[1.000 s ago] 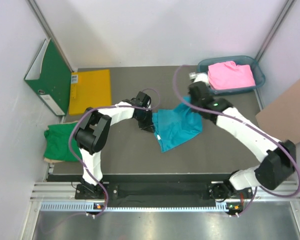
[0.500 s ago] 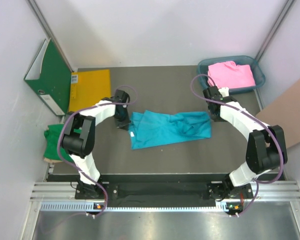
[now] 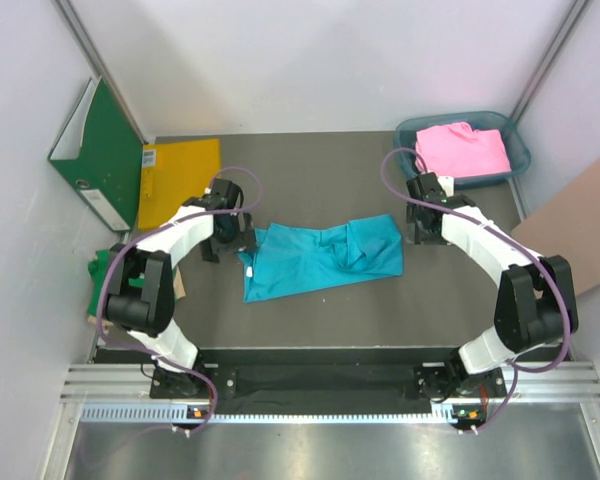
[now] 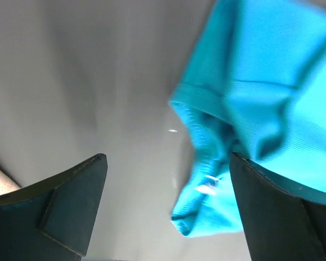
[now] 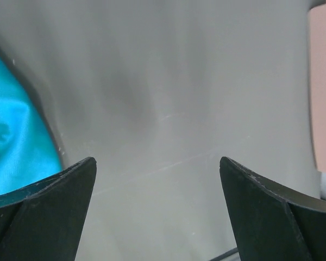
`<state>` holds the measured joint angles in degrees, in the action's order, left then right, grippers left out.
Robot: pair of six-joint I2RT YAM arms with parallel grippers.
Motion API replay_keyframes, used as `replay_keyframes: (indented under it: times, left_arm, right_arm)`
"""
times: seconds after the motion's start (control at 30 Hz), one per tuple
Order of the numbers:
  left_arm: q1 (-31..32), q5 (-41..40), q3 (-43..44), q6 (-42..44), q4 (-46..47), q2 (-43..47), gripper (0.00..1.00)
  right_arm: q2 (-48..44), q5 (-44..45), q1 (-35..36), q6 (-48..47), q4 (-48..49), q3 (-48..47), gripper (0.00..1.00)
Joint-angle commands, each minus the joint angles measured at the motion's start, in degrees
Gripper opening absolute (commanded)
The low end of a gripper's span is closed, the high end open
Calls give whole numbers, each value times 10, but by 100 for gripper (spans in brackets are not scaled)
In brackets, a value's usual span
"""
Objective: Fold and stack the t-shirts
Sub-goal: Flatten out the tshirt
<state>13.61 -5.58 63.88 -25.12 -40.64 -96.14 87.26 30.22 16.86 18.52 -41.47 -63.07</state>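
The left pincer (image 4: 167,163) is standing wide, gripping nothing. In its wrist view a rolled hem of the turquoise shirt (image 4: 261,81) is lying just beside one finger, and I cannot tell whether the two are touching. The right pincer (image 5: 157,163) is also gaping wide over bare worktop (image 5: 168,81), with only a sliver of turquoise cloth showing at the side of its view.

From above, the left pincer (image 3: 228,246) is hovering at the shirt's left end and the right pincer (image 3: 427,236) just off its right end. The turquoise shirt (image 3: 320,258) is lying in the middle of the worktop (image 3: 320,180), bunched and creased, not yet squared.

The step in hand is probably flattening it before the first fold. To do that well:

- Each pincer should be closing on a single layer at an outer corner, not on a rolled wad.
- Both should be pulling apart evenly, along the near edge, so the wrinkles run out without dragging the whole shirt.
- The lift should be staying low, so the cloth is not flopping back on itself.

The pink shirt (image 3: 465,150) is waiting in the blue bin (image 3: 518,160) at the far right corner. The green shirt (image 3: 98,272) is lying at the left edge, partly hidden behind the left arm.
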Motion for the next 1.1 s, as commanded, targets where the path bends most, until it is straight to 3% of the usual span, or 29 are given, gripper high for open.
replay_keyframes:
  times: [0.0, 0.1, 0.13, 0.2, 0.3, 0.43, 0.53, 0.57, 0.67, 0.73, 0.9, 1.07]
  left_arm:
    - [0, 34, 19, -5, 24, 8, 96]
    - [0, 30, 12, -9, 21, -8, 79]
    - [0, 27, 5, -11, 22, -5, 69]
    - [0, 26, -18, -13, 28, 9, 63]
    - [0, 45, -47, -21, 48, 23, 64]
    - [1, 92, -69, -36, 86, 6, 80]
    - [10, 116, -76, -43, 108, -18, 78]
    - [12, 123, -75, -44, 122, -25, 72]
    - [26, 146, -61, -50, 138, -63, 25]
    - [41, 140, -29, -55, 129, -102, 0]
    - [45, 68, 59, -62, 54, -107, 0]
    - [83, 138, 199, -40, 54, -30, 0]
  right_arm:
    - [-21, -29, 8, 9, 25, 12, 95]
    - [-17, -32, 9, 9, 29, 15, 95]
    - [-17, -31, 9, 8, 27, 14, 95]
    - [-16, -31, 9, 6, 28, 13, 95]
    - [-17, -29, 8, 1, 31, 15, 95]
    - [-13, -29, 9, -8, 32, 16, 95]
    - [-11, -30, 9, -10, 33, 19, 95]
    - [-10, -33, 9, -10, 33, 19, 95]
    - [-12, -45, 9, -9, 37, 19, 95]
    - [-17, -53, 9, -9, 40, 20, 95]
    - [-31, -67, 10, -8, 44, 25, 96]
    - [-60, -42, 5, 0, 46, 44, 96]
